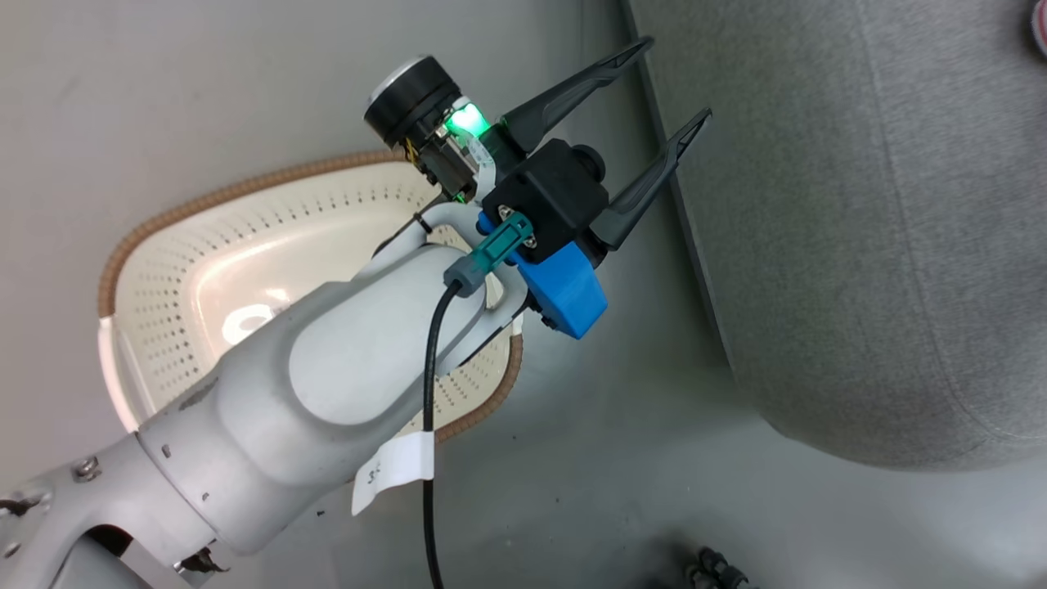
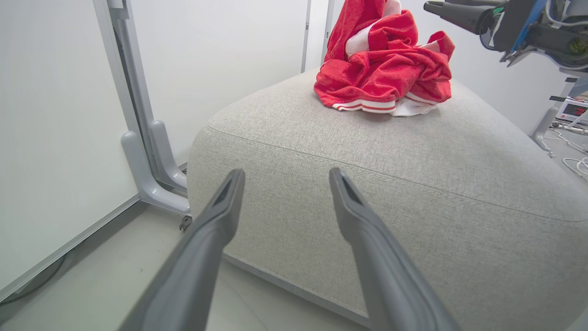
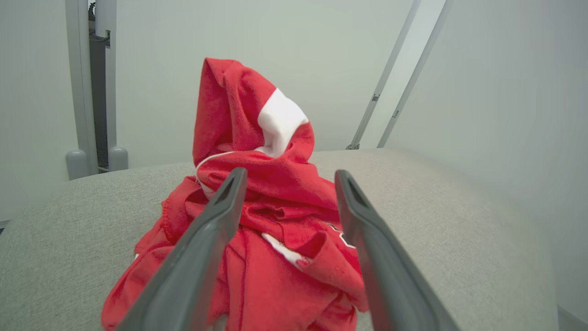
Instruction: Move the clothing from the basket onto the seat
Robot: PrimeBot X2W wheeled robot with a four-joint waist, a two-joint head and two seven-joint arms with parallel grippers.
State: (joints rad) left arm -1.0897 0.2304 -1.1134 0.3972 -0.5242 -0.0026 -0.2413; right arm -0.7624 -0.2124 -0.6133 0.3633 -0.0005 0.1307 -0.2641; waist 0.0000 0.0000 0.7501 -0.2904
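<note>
A: So, where is the clothing at this moment?
B: It lies in a crumpled red heap on top of the seat, well back from the rounded near corner and closer to the far edge. One fold stands up in a peak.
A: And the right gripper?
B: Its two fingers stand apart, both short of the heap. I judge that they do not pinch the fabric, which rests on the seat by itself.
A: And the left gripper?
B: Also spread wide, with nothing between the fingers. It hangs above the floor, between the basket and the side edge of the seat.
A: Is something left in the basket?
B: The part of its bottom that I can see is bare, pale plastic with a bright reflection. However, the left forearm covers the other part, so I cannot tell for certain.
A: Then how far is the task?
B: I would say it is almost done, perhaps fully done. What remains is to check the hidden part of the basket.
</note>
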